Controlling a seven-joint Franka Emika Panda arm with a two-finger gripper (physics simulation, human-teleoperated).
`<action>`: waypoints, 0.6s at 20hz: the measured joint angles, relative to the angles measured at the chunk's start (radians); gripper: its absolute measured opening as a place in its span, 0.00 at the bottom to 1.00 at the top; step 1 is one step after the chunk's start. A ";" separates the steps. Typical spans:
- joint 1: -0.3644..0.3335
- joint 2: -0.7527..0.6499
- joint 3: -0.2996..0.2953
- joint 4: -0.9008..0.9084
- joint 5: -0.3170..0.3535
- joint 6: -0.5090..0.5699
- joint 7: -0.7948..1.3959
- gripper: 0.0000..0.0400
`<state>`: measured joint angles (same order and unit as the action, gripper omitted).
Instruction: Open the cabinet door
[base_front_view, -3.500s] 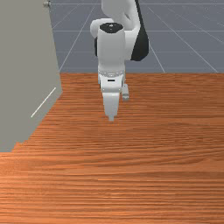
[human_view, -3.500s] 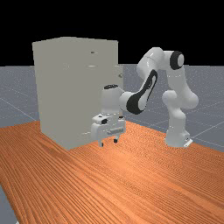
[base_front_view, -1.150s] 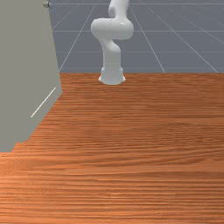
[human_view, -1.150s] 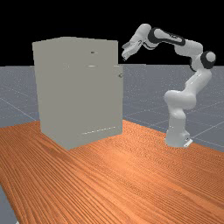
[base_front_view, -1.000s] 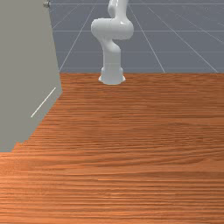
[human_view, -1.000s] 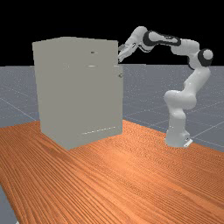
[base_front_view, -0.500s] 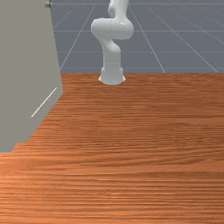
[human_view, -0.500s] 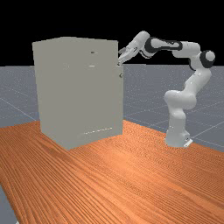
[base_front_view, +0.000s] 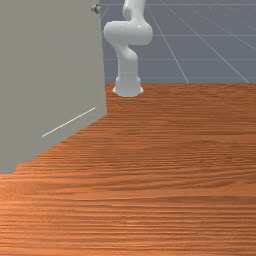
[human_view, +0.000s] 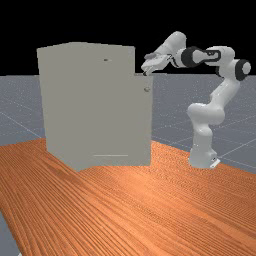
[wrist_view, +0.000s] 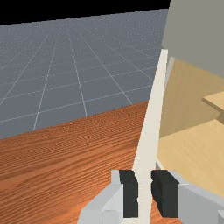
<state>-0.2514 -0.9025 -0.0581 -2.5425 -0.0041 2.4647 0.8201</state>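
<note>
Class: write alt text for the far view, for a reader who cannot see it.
A grey cabinet has its door partly open, a gripper by the door's top corner, above a knob. The white arm reaches in from the far view's right over a wooden table.

Layout as I log it: cabinet (human_view: 57, 100) on table (base_front_view: 175, 175), front view's left; arm base (base_front_view: 128, 88) farther off, to its right. Door (base_front_view: 55, 65) stands out from cabinet body, knob (base_front_view: 96, 8) near its free edge. Gripper (human_view: 145, 72) at door's top edge; inner board (wrist_view: 215, 100) inside cabinet
</note>
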 joint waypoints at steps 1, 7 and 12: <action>0.018 0.019 0.035 0.009 0.008 0.014 0.030 0.19; 0.096 0.103 0.142 0.059 0.017 0.057 0.139 1.00; 0.127 0.271 0.172 0.171 0.016 0.108 0.179 0.80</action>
<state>-0.1249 -0.6317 0.1141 -2.3717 0.0120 2.5723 0.9992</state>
